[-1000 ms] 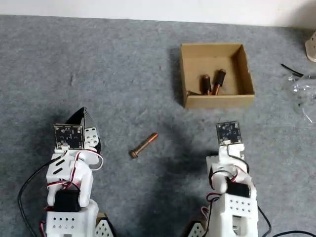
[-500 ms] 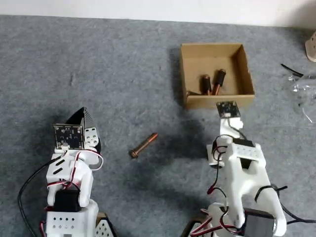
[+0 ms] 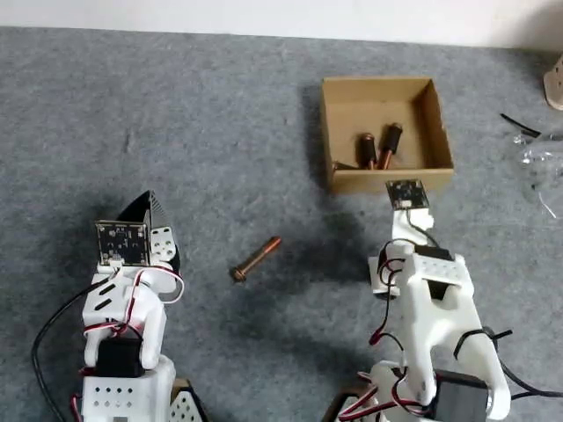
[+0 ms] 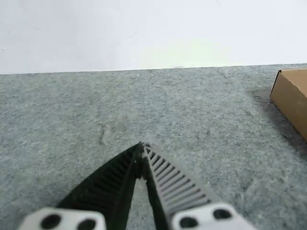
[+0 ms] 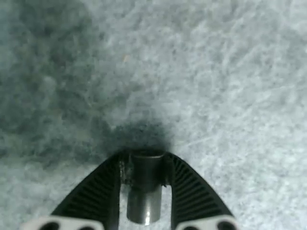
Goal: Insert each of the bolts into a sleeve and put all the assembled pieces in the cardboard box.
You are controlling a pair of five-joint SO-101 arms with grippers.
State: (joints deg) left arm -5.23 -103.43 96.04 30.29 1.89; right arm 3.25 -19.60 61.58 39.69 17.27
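Observation:
A copper bolt (image 3: 256,258) lies on the grey carpet between the two arms, head toward the near side. The cardboard box (image 3: 387,180) stands at the back right with two assembled pieces (image 3: 390,143) inside. In the right wrist view my right gripper (image 5: 142,155) is shut on a dark metal sleeve (image 5: 144,187), held just above the carpet. The right arm (image 3: 431,290) stretches toward the box's near wall. To the left of the bolt, my left gripper (image 4: 143,146) is shut with nothing in it, its tip (image 3: 149,200) over bare carpet.
Clear plastic bits and a black wire (image 3: 532,145) lie at the far right edge. A white wall runs behind the carpet. One corner of the box (image 4: 292,96) appears in the left wrist view.
The right arm has tilted its gripper almost in place, still holding the sleeve. The left arm and the bolt have not moved.

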